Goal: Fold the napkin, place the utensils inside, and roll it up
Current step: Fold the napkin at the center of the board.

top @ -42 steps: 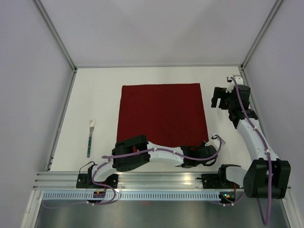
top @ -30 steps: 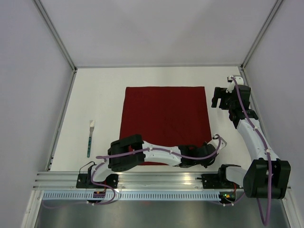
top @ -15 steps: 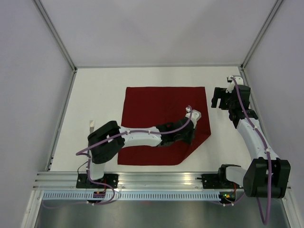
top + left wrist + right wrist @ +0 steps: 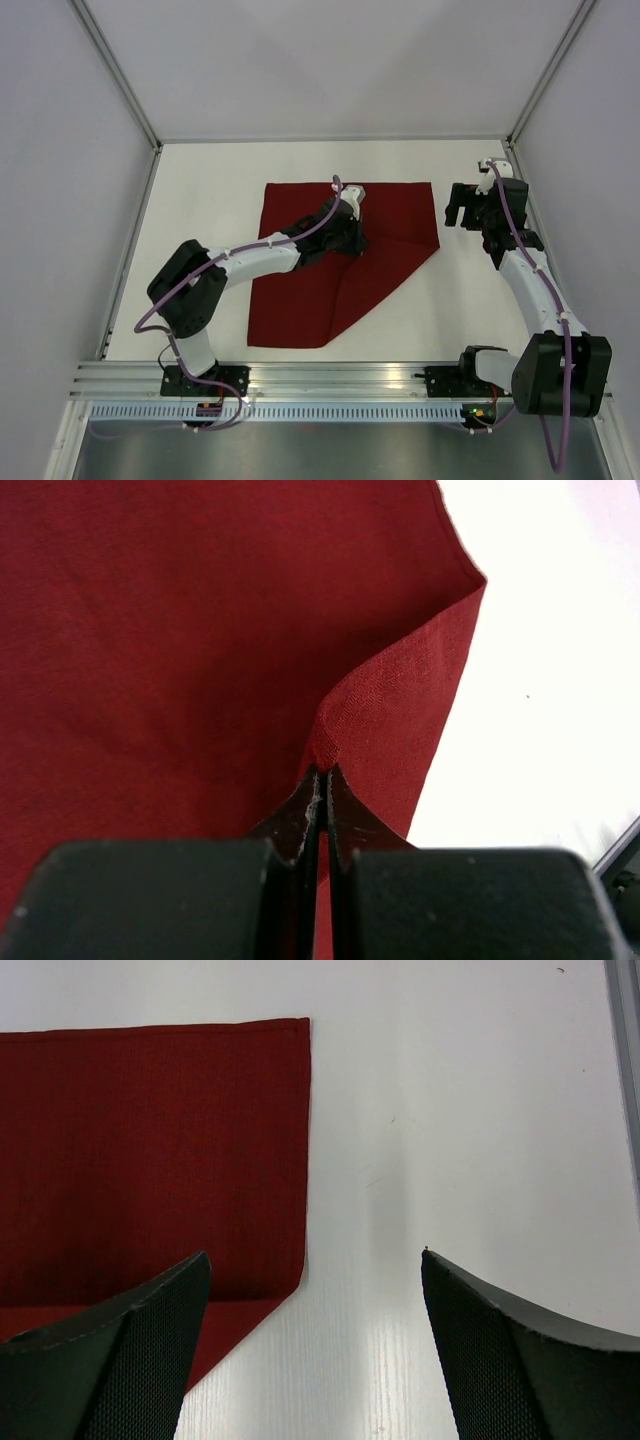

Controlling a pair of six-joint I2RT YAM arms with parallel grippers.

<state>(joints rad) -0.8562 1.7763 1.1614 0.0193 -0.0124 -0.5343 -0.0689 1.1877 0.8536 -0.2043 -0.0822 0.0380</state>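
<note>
Pinching a folded-over corner of the napkin [image 4: 300,300], left jaws clench; right jaws gape.

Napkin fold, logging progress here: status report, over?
Left end effector shut on napkin corner, cloth part-folded diagonally. Right end effector open, beside far right corner, holding nothing. Fork not in view.

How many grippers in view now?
2. Left gripper pinches the dark red cloth napkin's lifted corner over its middle; right gripper hangs open beside its far right corner.
</note>
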